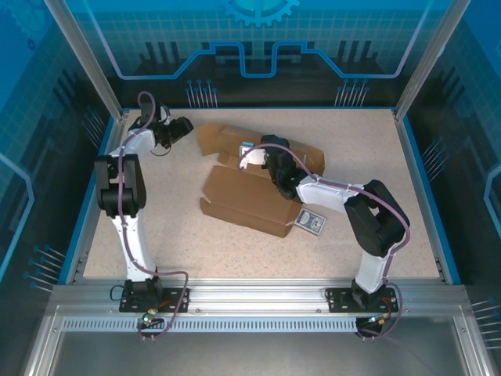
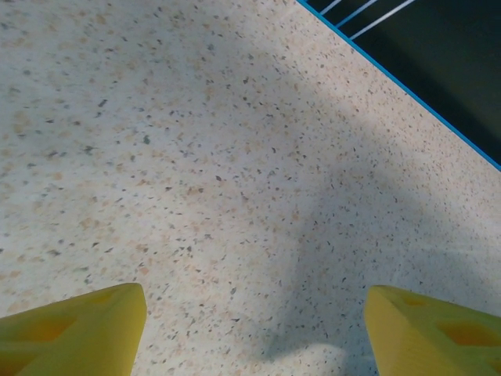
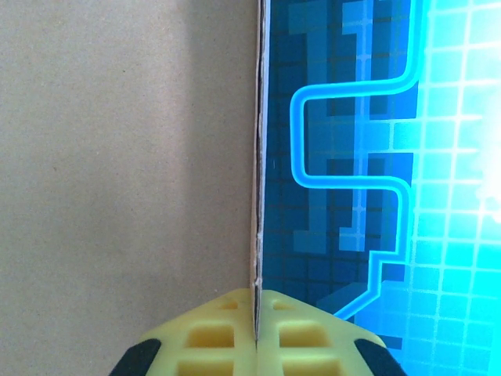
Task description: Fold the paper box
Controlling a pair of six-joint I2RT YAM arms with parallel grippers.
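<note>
Our left gripper (image 1: 180,127) hung over the far left of the table (image 2: 196,157), jaws well apart and empty. The paper box (image 1: 243,200) lay to its right, mid-table, long axis roughly left to right. Our right gripper (image 3: 257,321) was nearer, pinched shut on a raised panel's edge, holding the panel still.

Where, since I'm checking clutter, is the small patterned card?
In the top view the card lies right of centre on the table, at the near right corner of the paper box.
</note>
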